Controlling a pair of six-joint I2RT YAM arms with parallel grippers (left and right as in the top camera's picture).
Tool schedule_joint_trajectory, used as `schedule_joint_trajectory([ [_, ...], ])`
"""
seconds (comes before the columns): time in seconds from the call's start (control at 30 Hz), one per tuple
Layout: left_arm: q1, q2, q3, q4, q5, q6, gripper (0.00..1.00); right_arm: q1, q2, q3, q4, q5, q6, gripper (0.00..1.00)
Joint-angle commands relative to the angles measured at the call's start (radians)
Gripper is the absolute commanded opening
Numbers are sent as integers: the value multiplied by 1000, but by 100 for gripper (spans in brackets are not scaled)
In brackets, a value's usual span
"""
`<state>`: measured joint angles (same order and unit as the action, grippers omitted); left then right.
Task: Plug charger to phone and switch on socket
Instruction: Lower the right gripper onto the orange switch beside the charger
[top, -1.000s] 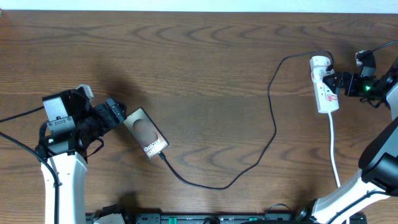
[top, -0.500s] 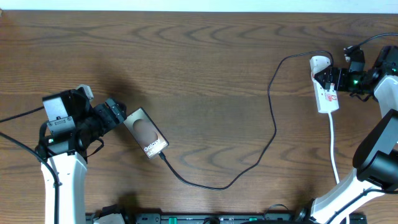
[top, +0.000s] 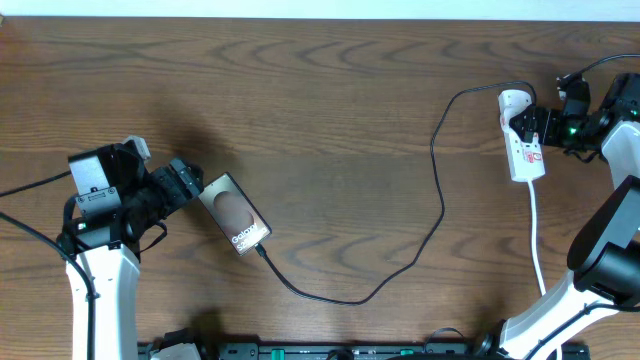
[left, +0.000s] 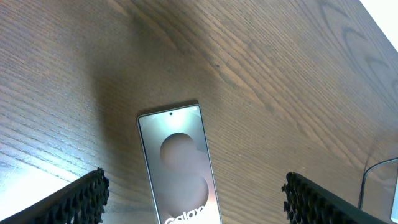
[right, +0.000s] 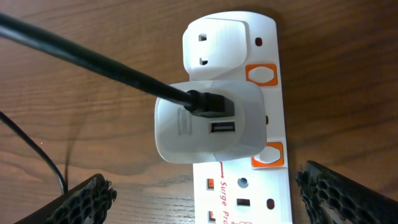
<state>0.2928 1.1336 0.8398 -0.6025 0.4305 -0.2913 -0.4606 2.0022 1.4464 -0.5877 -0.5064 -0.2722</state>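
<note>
The phone (top: 236, 215) lies flat on the table at the left, "Galaxy" face up; it also shows in the left wrist view (left: 180, 168). The thin black charger cable (top: 440, 190) runs from the phone's lower end in a loop to a white adapter (right: 208, 121) plugged into the socket (top: 522, 135) at the right. My left gripper (top: 190, 180) is open, its fingers (left: 193, 202) wide on either side of the phone's near end, not touching. My right gripper (top: 540, 127) is open over the socket (right: 249, 193), its fingers (right: 205, 196) either side of the strip, near the orange switches (right: 261, 73).
The socket's white lead (top: 537, 240) runs toward the front edge at the right. My right arm's base (top: 560, 310) stands at the front right, my left arm's base (top: 100, 290) at the front left. Dark wood table (top: 320, 100) spans the view.
My right gripper moved up and left from beside the socket to over its upper part, then held nearly still. The left arm, phone and cable have not moved.
</note>
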Motion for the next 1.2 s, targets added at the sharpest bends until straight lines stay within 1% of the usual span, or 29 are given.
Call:
schedule_joint_trajectory([
  [0.0, 3, 5, -5, -3, -13, 6, 89, 4, 31, 5, 1, -8, 22, 96],
  [0.43, 3, 5, -5, -3, -13, 6, 89, 18, 62, 4, 2, -24, 22, 99],
  [0.8, 3, 5, -5, -3, -13, 6, 89, 52, 65, 4, 18, -23, 22, 99],
  [1.17, 3, 5, -6, -11, -13, 6, 89, 53, 72, 4, 32, -23, 21, 99],
])
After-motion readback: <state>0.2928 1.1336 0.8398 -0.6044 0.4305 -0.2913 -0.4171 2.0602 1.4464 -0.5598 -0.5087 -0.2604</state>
